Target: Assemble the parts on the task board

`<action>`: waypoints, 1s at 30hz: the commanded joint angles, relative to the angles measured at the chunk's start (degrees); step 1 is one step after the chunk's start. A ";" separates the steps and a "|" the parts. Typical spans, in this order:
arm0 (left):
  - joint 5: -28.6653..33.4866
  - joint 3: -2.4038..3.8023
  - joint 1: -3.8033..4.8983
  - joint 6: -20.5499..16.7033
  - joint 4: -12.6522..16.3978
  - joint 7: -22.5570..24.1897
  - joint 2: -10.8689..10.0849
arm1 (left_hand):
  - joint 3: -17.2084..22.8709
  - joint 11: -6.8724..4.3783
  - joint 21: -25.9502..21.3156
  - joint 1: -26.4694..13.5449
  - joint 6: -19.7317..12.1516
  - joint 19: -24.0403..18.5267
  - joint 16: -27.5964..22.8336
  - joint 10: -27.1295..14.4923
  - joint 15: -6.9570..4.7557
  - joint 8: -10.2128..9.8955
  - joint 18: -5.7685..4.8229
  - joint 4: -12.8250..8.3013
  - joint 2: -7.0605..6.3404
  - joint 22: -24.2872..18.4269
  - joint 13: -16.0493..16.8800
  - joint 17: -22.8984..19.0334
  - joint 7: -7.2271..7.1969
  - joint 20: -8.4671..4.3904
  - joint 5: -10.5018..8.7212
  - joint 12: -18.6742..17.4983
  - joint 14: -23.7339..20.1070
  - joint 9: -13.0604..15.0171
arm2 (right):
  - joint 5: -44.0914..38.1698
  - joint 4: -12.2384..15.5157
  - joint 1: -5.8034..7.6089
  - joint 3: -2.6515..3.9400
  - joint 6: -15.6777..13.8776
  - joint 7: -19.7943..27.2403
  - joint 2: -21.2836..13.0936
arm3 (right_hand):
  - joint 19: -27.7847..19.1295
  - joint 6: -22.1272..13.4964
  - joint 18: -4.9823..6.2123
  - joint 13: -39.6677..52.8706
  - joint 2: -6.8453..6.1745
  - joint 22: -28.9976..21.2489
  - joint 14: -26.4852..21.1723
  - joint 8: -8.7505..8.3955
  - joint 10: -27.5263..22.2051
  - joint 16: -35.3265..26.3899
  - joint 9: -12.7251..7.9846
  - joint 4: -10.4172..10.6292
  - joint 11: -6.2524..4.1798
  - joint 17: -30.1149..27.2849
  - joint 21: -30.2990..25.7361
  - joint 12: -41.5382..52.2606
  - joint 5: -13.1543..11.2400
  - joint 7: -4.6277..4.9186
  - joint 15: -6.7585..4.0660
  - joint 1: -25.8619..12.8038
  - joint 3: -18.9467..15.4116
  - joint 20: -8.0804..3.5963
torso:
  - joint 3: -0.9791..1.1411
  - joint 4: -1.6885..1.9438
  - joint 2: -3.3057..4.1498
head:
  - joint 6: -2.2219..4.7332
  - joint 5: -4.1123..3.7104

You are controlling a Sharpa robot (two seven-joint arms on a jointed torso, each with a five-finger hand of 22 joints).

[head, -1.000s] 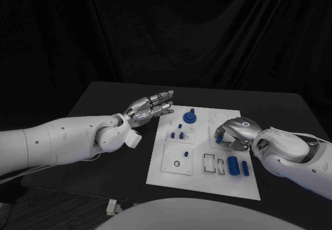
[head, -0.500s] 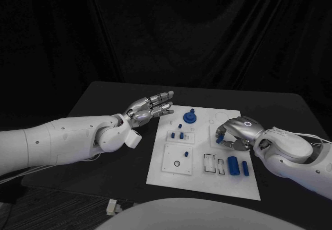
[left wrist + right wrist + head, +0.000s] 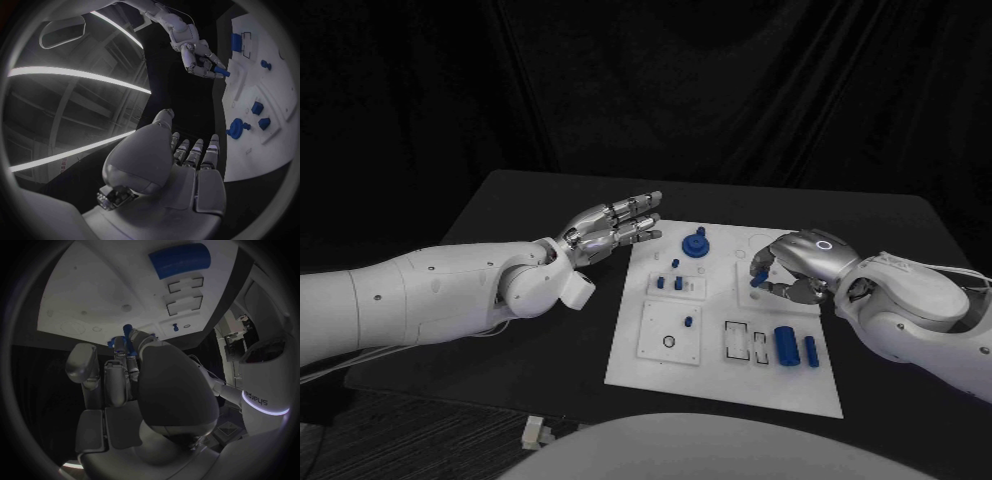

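With your right hand [image 3: 798, 262] pinching a small blue part [image 3: 759, 282] just above the task board [image 3: 733, 375], near its far right corner, line it up w/ its hole, lower straight, no tilt; left hand [image 3: 606, 228] hovers open beside board's far left edge.

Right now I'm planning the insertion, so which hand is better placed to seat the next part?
The right hand: it pinches a small blue part above the task board. The left hand hovers open beside the board's far left corner, holding nothing.
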 commanded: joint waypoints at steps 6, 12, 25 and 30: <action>0.10 0.06 -0.09 0.61 0.08 0.48 0.03 | 0.05 -0.18 0.16 0.06 -0.01 0.31 0.25 0.22 0.27 0.32 -0.81 -0.15 0.42 -0.10 0.07 0.07 0.25 -0.02 0.24 0.39 0.05 0.07 | 0.42 4.70 1.04 0.04 -1.20 -1.10 -0.48 | 0.19 0.44 0.08 -0.09 0.10 7.81 2.55 0.42 0.69 0.05 0.48 -0.53 0.17 2.20 0.25 0.41 0.47 0.14 0.16 0.49 0.17 0.20 | 0.00 -0.01 0.04 | -0.01 0.10; 0.10 0.06 -0.09 0.36 0.18 0.56 -0.11 | 0.10 -0.16 0.11 0.06 -0.04 0.22 0.27 0.26 0.27 0.31 -0.85 -0.21 0.42 -0.25 0.07 0.08 0.26 -0.03 0.28 0.41 0.06 0.06 | -1.04 7.32 0.85 0.03 -0.19 -1.25 1.27 | 0.25 0.41 0.04 -0.12 0.07 7.86 2.60 0.58 0.98 0.14 0.63 -0.73 0.25 2.30 0.43 0.44 0.74 0.28 0.32 0.66 0.34 0.32 | 0.01 0.05 0.02 | -0.01 -0.13; 0.10 0.06 -0.10 -0.25 0.76 0.88 -1.03 | 0.11 -0.16 -0.06 0.03 0.00 -0.10 0.31 0.33 0.24 0.32 -0.94 -0.28 0.36 -0.67 0.09 0.09 0.30 -0.05 0.29 0.45 0.08 0.06 | -5.64 7.34 -1.70 0.03 1.97 -1.49 8.53 | 0.15 0.31 0.09 -0.19 0.14 7.80 2.55 0.70 1.20 0.04 0.78 -0.85 0.30 2.17 0.21 0.40 1.25 0.38 0.40 0.71 0.56 0.42 | 0.01 0.13 -0.06 | -0.01 0.71; 0.10 0.06 -0.10 -0.14 0.70 0.90 -0.95 | 0.13 -0.13 -0.01 0.01 0.00 0.00 0.31 0.34 0.25 0.32 -0.97 -0.30 0.35 -0.53 0.09 0.09 0.30 -0.05 0.29 0.45 0.08 0.06 | -6.37 6.12 -2.84 0.03 3.19 -1.21 10.90 | 0.07 0.23 0.13 -0.23 0.16 7.76 2.52 0.73 1.24 -0.03 0.83 -0.84 0.34 2.09 0.01 0.36 1.51 0.44 0.44 0.61 0.62 0.46 | 0.02 0.14 -0.05 | -0.01 0.75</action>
